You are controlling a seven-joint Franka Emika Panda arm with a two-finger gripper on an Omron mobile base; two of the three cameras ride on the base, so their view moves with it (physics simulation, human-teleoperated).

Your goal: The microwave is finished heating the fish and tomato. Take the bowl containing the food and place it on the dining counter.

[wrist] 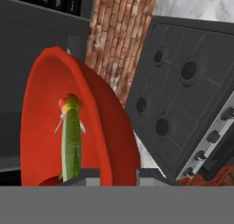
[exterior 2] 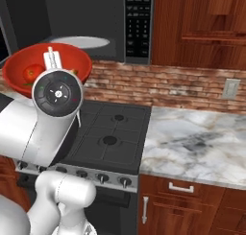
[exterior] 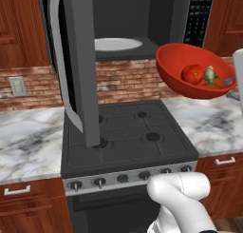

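The red bowl [exterior: 171, 68] hangs in the air, tilted, to the right of the open microwave [exterior: 142, 18] and above the stove's right edge. Inside it lie the red tomato [exterior: 192, 74] and the small greenish fish [exterior: 210, 75]. My gripper [exterior: 230, 80] is shut on the bowl's right rim. The right base view has the bowl [exterior 2: 77, 61] and tomato [exterior 2: 32, 72] behind my hand. From the hand view, the fingertips [wrist: 87, 176] pinch the bowl's [wrist: 41, 104] rim, with the fish [wrist: 71, 141] inside. The dining counter is out of view.
The microwave door [exterior: 80, 61] stands swung wide over the black stove [exterior: 128, 132]; a white turntable [exterior: 116, 44] lies inside. Marble worktops [exterior: 28, 137] [exterior 2: 192, 138] flank the stove, with a brick wall [exterior 2: 182, 85] and wood cabinets behind.
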